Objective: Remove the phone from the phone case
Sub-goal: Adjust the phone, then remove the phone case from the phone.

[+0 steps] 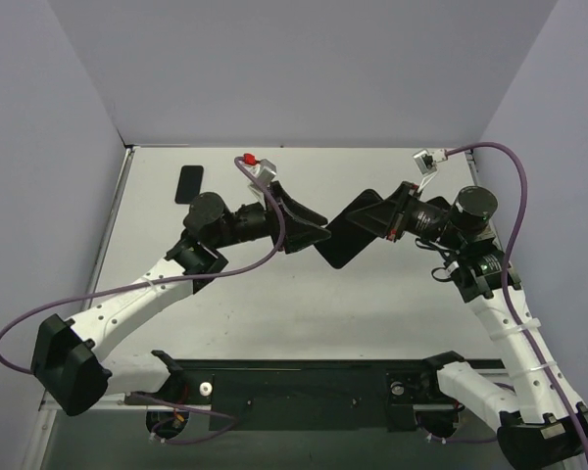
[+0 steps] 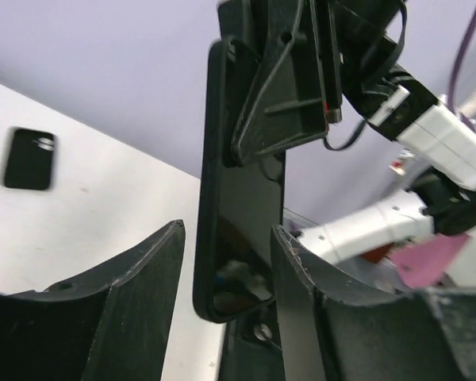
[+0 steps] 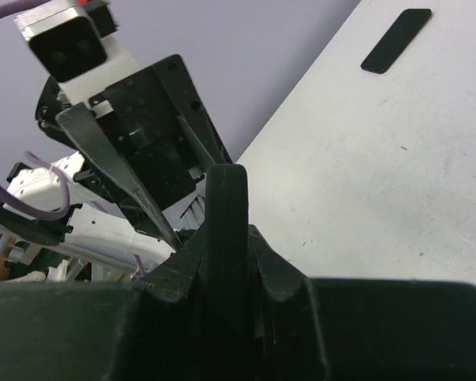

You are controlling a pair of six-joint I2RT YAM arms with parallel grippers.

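Note:
A black phone in its black case (image 1: 345,237) is held above the middle of the table, tilted. My right gripper (image 1: 384,219) is shut on its upper right end; in the right wrist view its fingers (image 3: 289,274) clamp the thin case edge (image 3: 226,208). My left gripper (image 1: 312,235) is at the lower left end. In the left wrist view the cased phone (image 2: 239,182) stands upright between the spread fingers of the left gripper (image 2: 228,232), close to the right finger (image 2: 301,278) and apart from the left one. The right gripper (image 2: 289,95) grips the phone's top.
A small black flat slab (image 1: 188,183) lies on the table at the back left, also seen as the slab (image 2: 29,159) and the slab (image 3: 397,40). Purple cables (image 1: 274,211) loop round both arms. The grey table (image 1: 274,313) has walls on three sides.

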